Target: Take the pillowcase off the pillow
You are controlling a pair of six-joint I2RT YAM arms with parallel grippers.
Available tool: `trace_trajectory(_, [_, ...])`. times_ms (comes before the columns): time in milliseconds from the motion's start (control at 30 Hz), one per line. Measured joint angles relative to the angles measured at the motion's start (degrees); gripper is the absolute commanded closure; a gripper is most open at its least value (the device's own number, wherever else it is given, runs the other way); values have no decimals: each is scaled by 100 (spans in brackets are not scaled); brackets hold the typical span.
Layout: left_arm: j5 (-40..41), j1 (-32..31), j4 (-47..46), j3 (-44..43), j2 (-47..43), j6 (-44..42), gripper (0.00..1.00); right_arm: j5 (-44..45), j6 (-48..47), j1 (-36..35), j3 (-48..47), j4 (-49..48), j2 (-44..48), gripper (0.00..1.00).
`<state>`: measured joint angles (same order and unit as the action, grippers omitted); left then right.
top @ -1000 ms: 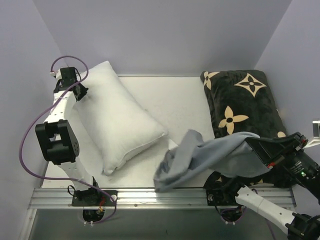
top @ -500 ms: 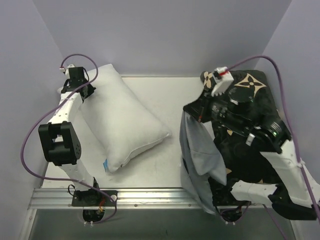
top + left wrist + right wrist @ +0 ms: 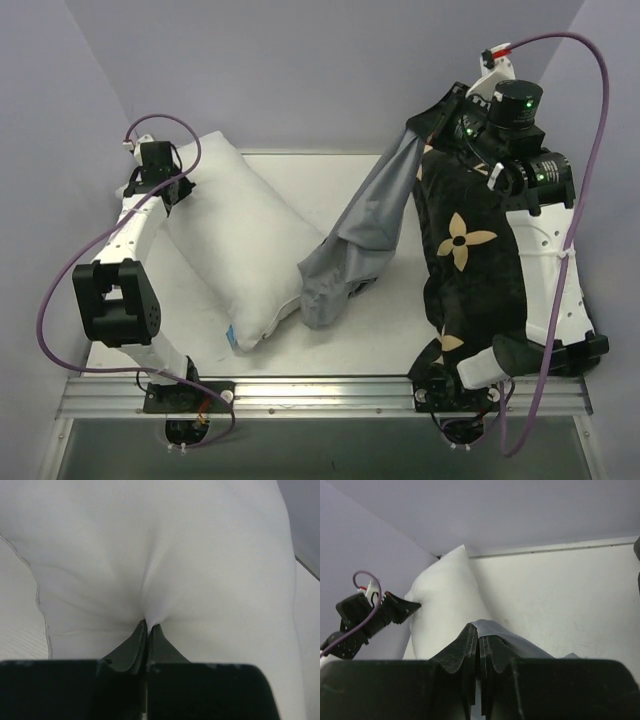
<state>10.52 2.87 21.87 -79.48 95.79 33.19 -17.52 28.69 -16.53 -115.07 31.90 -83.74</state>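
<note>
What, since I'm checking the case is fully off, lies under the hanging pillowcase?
Bare table shows around the pillowcase, which hangs from the right gripper, its lower end beside the pillow. The spot beneath its folds is covered.

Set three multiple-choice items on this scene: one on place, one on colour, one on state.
1. The black cushion lies: A) at the table's right B) at its left C) under it.
2. The pillowcase is: A) red B) blue-grey C) yellow.
3. The right gripper is: A) open B) shut on the cushion C) shut on the pillowcase.
1 A, it lies right of the pillowcase; 2 B, the hanging fabric is blue-grey; 3 C, its fingers pinch that fabric.
</note>
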Motion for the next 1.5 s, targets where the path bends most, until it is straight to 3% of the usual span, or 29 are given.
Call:
trace_trajectory(200, [-2,-11,15,7,-26,-70,100,-120,177,415,-413,-15,-256,100])
trace_trajectory(400, [-52,-11,17,4,-31,-109,100,-26,118,142,-199,-146,-319,100])
trace_trajectory(533, [-162,-11,20,0,-55,-109,98,378,-50,-485,1005,-402,-94,100])
trace_trajectory(767, [-409,-61,210,31,-481,-153,72,903,142,-745,4301,-1010,745,98])
trace_trajectory(867, [-452,-254,289,79,-855,-238,53,1012,299,-765,5504,-1270,1145,91])
trace_trajectory(933, [-487,-509,308,131,-1137,-282,41,1054,380,-817,5928,-1351,1213,78])
trace_trajectory(967, [-501,-629,306,179,-1261,-319,39,1069,415,-844,6076,-1447,1213,65])
trace_trajectory(1133, [-472,-1268,411,457,-2076,-573,29,1117,452,-938,6273,-1523,1416,31])
trace_trajectory(1167, [-455,-1344,450,505,-2218,-634,15,1130,437,-942,6269,-1512,1547,27])
trace_trajectory(1200, [-439,-1434,483,557,-2367,-728,14,1132,435,-944,6258,-1491,1707,0])
trace_trajectory(1500, [-299,-3069,699,1143,-3556,-1213,12,1222,404,-944,5598,-1318,2636,0])
